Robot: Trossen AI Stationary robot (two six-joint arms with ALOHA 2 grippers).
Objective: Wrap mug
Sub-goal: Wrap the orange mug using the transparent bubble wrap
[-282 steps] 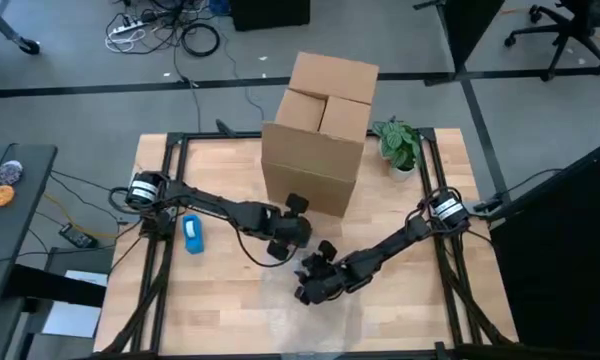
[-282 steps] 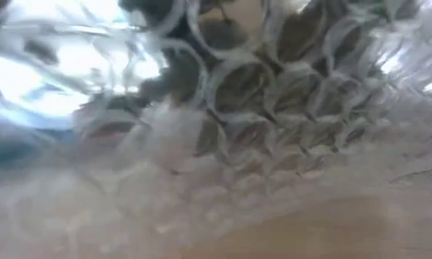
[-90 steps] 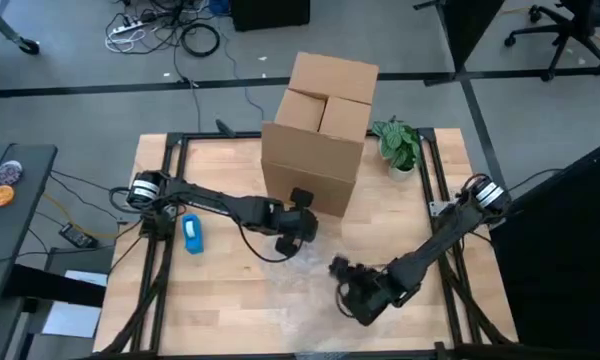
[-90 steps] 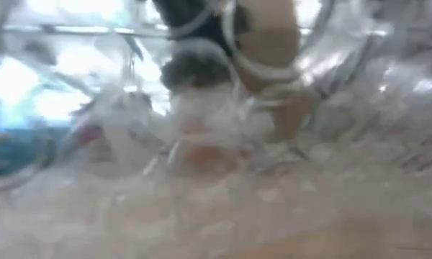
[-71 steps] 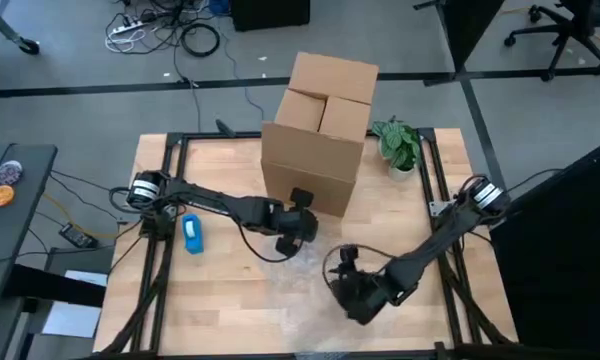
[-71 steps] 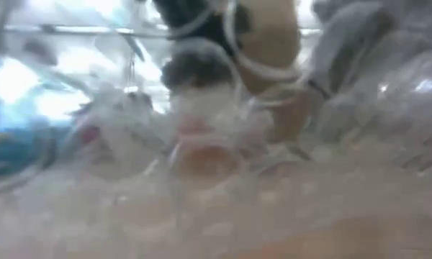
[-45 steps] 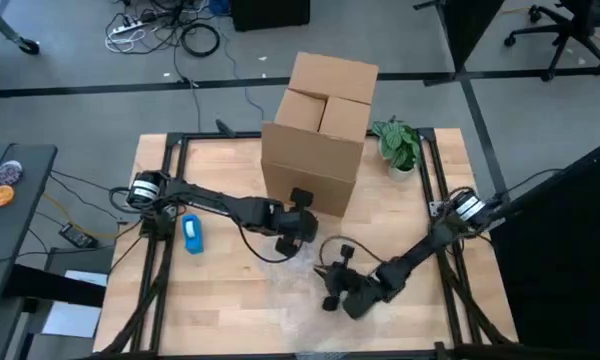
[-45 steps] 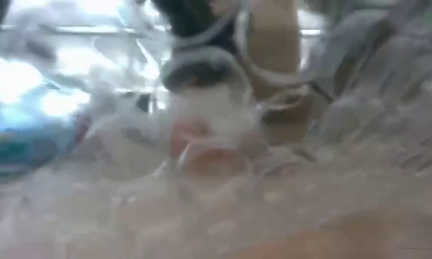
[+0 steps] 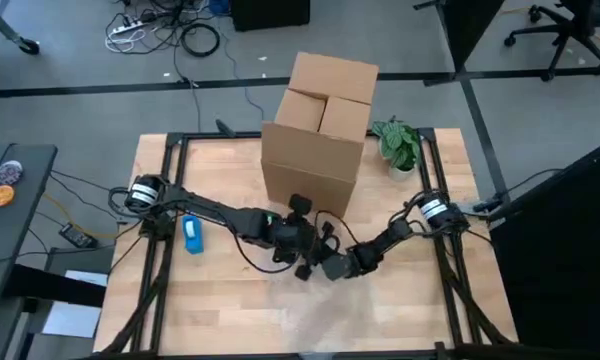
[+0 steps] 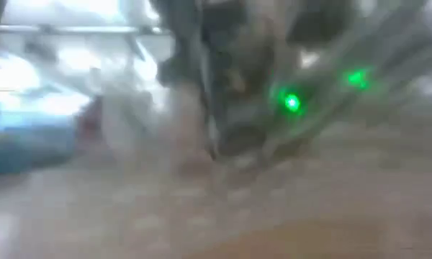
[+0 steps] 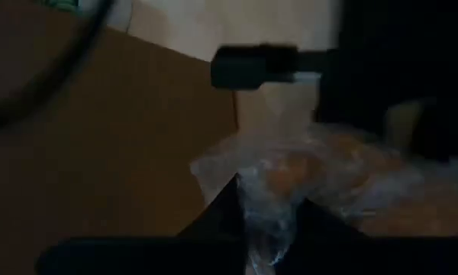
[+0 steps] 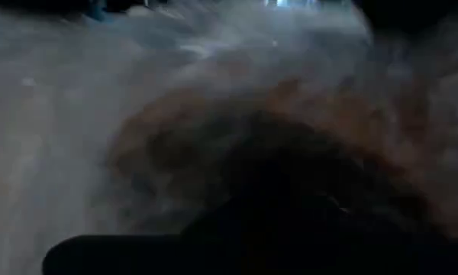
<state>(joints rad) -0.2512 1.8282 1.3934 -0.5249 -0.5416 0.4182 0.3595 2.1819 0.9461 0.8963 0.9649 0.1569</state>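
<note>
Clear bubble wrap (image 11: 305, 183) is pinched by the left gripper (image 11: 269, 221) mid-table; the right gripper (image 9: 330, 265), state unclear, should be kept snug against the orange-brown mug (image 11: 298, 164).

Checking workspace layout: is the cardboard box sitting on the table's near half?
No, the cardboard box stands at the table's far edge, behind both grippers.
</note>
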